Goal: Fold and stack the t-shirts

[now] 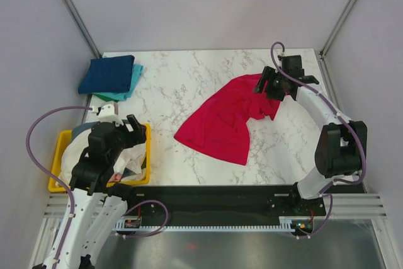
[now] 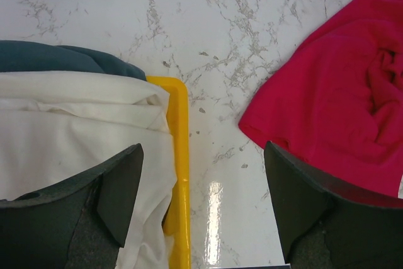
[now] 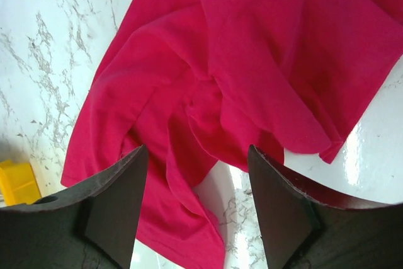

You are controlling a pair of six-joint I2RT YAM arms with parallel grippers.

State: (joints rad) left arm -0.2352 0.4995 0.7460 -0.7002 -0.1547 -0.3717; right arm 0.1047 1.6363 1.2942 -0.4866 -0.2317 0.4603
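Right pincer [image 1: 272, 86] hovered wide open and empty over the far right end of the red t-shirt [image 1: 230, 121], which lay crumpled, its long axis running to near left. I judged the left pincer [image 1: 126, 131], also open above the yellow bin [image 1: 56, 159], farther.

L arm [image 1: 94, 162] folded close to its base, wrist tipped fwd & down. Left gripper [image 2: 203, 177] has jaws wide apart, nothing btwn them. R arm [image 1: 327, 111] reaches far out, elbow raised. Right gripper [image 3: 198, 177] points down, jaws spread, holding nothing.
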